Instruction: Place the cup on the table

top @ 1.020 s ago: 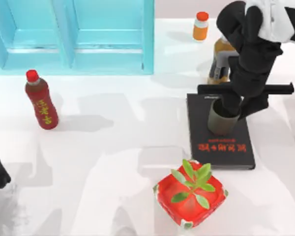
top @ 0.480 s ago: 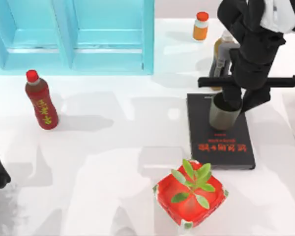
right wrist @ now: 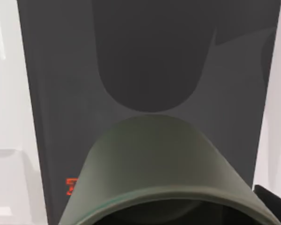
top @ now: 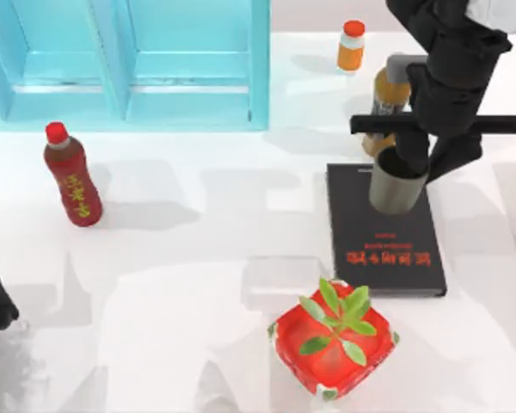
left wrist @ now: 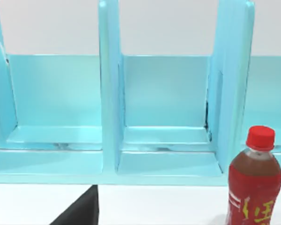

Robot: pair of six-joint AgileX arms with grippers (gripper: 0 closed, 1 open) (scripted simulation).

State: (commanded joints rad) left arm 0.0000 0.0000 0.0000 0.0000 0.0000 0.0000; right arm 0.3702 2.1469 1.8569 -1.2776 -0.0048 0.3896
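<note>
The right gripper [top: 406, 168] holds the olive-grey cup [top: 396, 186] by its rim, lifted above the black book [top: 383, 237], so setting it on the white table [top: 198, 258] is not yet done.

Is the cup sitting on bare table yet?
No. In the top view the cup is over the black book, gripped by the right hand.
</note>
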